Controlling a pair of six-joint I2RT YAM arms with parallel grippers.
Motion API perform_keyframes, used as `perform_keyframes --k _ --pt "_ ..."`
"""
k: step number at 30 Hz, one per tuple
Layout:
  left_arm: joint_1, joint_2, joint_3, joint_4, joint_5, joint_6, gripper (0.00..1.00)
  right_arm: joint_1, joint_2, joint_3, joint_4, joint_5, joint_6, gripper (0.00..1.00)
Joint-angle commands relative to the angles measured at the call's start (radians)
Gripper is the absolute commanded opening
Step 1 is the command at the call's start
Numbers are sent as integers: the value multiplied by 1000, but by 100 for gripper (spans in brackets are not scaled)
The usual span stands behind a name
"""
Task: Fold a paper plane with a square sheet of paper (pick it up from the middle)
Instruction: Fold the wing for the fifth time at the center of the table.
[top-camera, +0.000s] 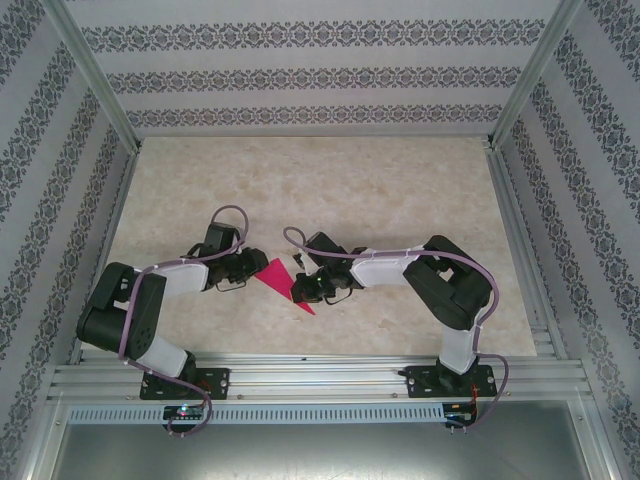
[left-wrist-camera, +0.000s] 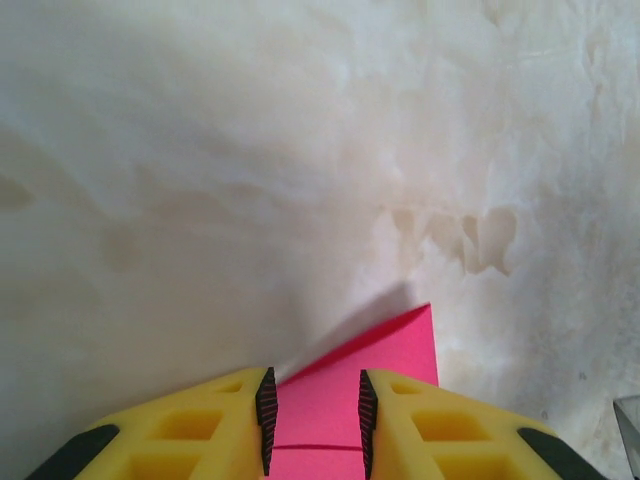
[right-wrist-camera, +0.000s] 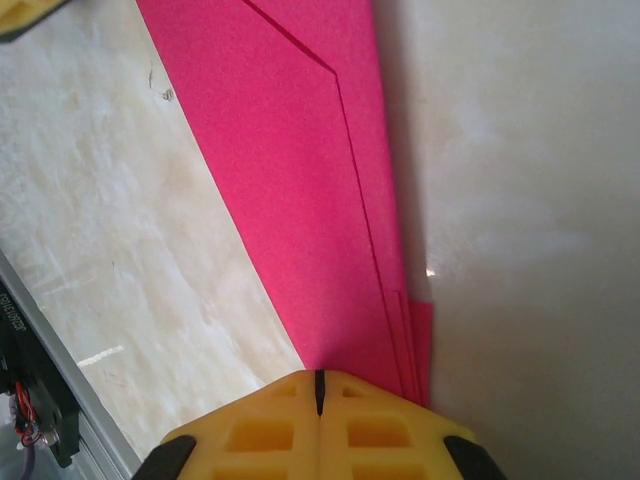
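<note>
— Paper plane (top-camera: 283, 282), location?
— Lying on counter (top-camera: 400, 190), between both arms, part-folded, layered edges visible.
— Left gripper (left-wrist-camera: 313, 420)?
— Released; jaws apart, straddling one pink corner.
— Right gripper (right-wrist-camera: 320, 392)?
— Clenched, fingertips pressed together, meeting the paper's other edge.

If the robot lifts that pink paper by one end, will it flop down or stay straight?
Probably fairly straight: the pink paper shows several folded layers stacked along one edge, which should stiffen it lengthwise. It looks thin and light, so a nudge would likely slide it across the smooth table. Its pointed tip may bend easily.
</note>
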Motion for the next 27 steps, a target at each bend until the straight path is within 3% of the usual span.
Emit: perform_keyframes --k 1,11,17,23,27 --pt "71 -15 -4 -44 -55 47 33 -3 59 -69 -213 75 -23 0" --pt "90 -198 -16 -75 30 0 36 -10 56 -64 -160 34 8 0" --pt "-14 -293 -68 -41 57 -39 35 -10 59 -53 -122 28 53 0" --pt "-163 -221 -136 120 9 -81 32 -8 71 -51 -118 30 66 0" --pt "-187 -111 -136 221 -13 -91 31 -7 79 -57 -117 31 65 0"
